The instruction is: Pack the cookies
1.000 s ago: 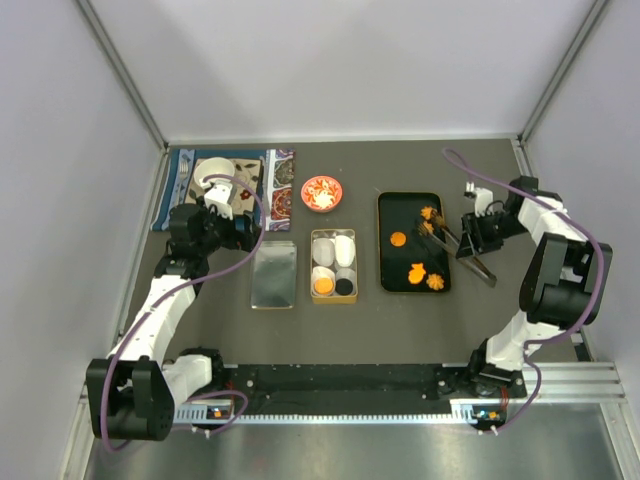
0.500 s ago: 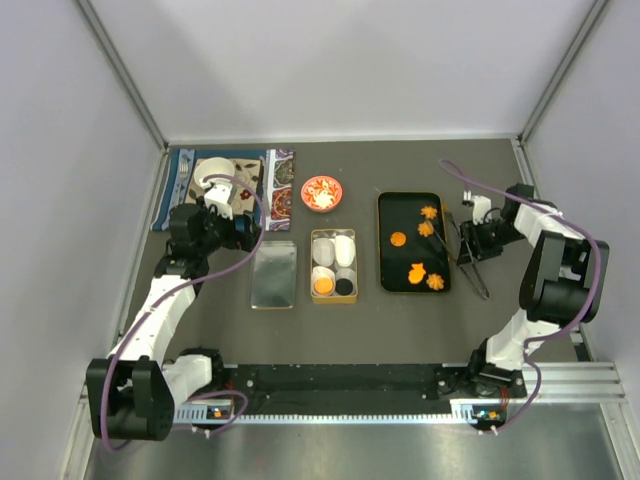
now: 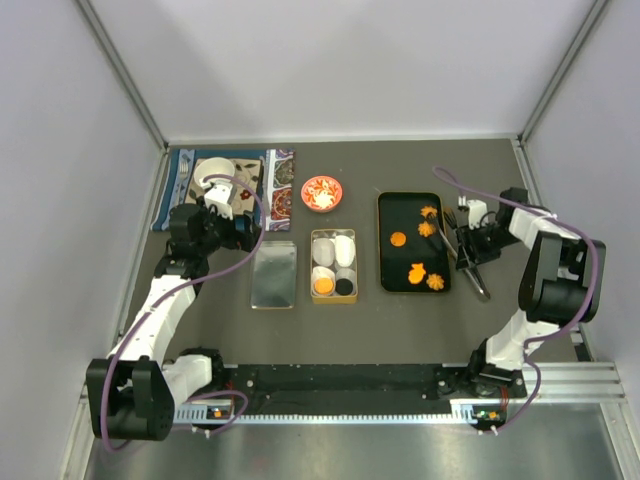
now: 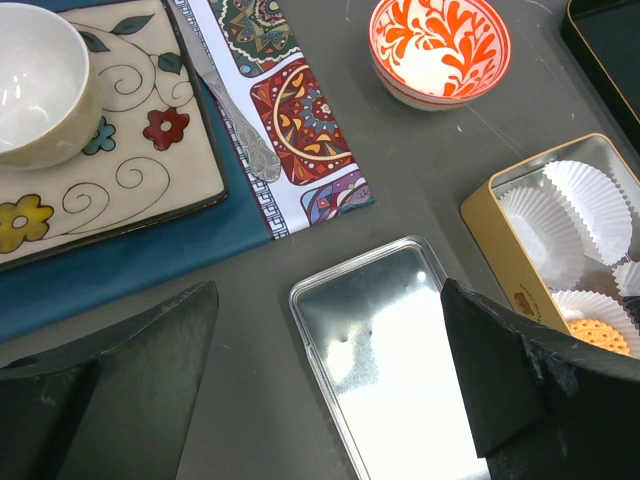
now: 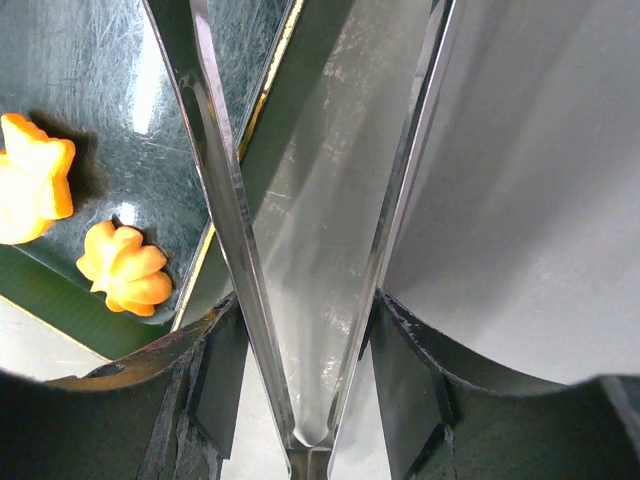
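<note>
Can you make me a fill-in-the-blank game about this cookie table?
1. The right end effector grips shiny metal ____.
2. In the gold tin sit one orange cookie and one ____ cookie.
3. The left end effector is wide ____ above the lid.
4. Loose orange cookies wait on the black ____.
Missing words: tongs; black; open; tray.

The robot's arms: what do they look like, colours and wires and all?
Both the left arm and right arm are white segments joined by black joints. A purple cable loops along each. The fingers are matte black wedges.
</note>
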Tool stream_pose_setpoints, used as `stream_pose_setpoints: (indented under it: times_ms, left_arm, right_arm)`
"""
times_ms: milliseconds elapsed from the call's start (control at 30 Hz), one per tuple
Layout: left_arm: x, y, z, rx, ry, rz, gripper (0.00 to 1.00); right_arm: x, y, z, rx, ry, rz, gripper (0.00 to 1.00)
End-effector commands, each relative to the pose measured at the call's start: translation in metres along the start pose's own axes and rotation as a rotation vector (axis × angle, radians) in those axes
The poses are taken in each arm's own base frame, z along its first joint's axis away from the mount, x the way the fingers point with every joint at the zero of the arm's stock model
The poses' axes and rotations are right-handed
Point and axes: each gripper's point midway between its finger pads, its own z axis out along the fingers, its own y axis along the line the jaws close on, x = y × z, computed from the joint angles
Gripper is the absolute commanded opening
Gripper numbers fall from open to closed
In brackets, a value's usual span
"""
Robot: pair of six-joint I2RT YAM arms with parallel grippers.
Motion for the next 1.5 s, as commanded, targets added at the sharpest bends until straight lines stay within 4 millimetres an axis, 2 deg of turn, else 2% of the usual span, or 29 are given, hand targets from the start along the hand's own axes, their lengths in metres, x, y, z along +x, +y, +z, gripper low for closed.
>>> stream_pose_setpoints:
  times_ms: [0,200,400,633,867,1200,1467]
  left_arm:
    - [-0.011,-0.001,0.002,0.007,-0.034,0.022,0.99]
    - [-0.010,0.000,0.002,0.003,-0.031,0.021,0.99]
    - [-0.012,0.000,0.000,0.004,-0.038,0.023,0.99]
    - [-0.012,0.000,0.000,0.004,-0.038,0.027,0.99]
    - [-0.013,-0.001,0.000,0.005,-0.041,0.025,0.99]
    - [-0.016,-0.002,-0.003,0.009,-0.048,0.028,0.99]
    - [-0.017,-0.003,-0.003,0.009,-0.053,0.029,0.99]
  right_arm:
    - [0.000,-0.002,0.004,0.045,-0.002,-0.039,0.50]
    - [0.003,0.001,0.007,0.060,0.002,-0.052,0.50]
    - [-0.003,0.004,-0.002,0.076,-0.029,-0.059,0.42]
    - [-0.021,0.018,-0.037,0.087,-0.098,-0.083,0.41]
    - [-0.039,0.033,-0.081,0.124,-0.175,-0.128,0.41]
    - [-0.046,0.058,-0.112,0.123,-0.223,-0.177,0.42]
    - [-0.047,0.068,-0.124,0.122,-0.244,-0.194,0.43]
